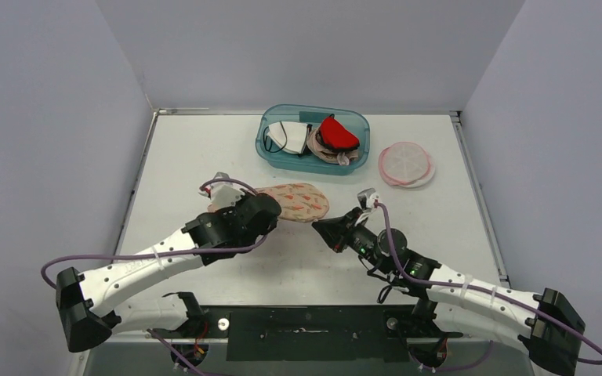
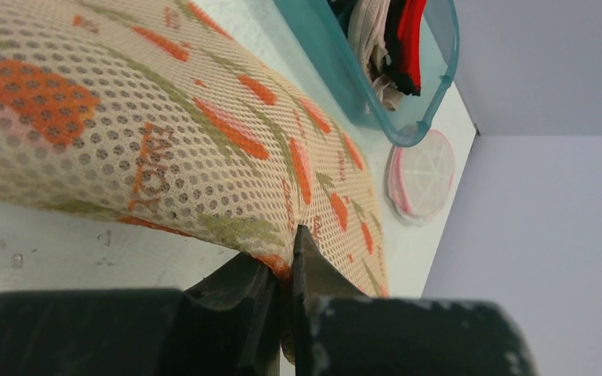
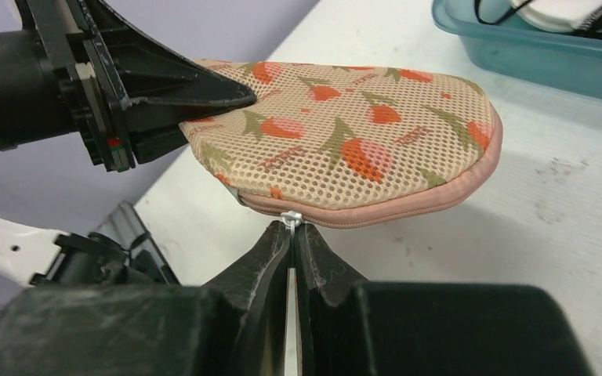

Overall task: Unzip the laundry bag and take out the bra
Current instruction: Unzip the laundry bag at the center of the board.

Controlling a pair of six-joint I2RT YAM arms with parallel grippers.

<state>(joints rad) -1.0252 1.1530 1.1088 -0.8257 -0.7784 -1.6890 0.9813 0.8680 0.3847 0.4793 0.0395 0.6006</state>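
Now left claw pinches laundry bag edge; right claw grips zipper pull — tub well apart.

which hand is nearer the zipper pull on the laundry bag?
Right. The right hand is shut on the zipper pull; the left hand clamps the laundry bag mesh farther along, off the pull.

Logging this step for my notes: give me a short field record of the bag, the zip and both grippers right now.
bag: mesh laundry bag, flower print, mid-table
zip: looks closed to the right of the zipper pull
left gripper: shut on the bag's edge
right gripper: shut on the zipper pull
behind: teal bin holding clothes; pink disc to its right
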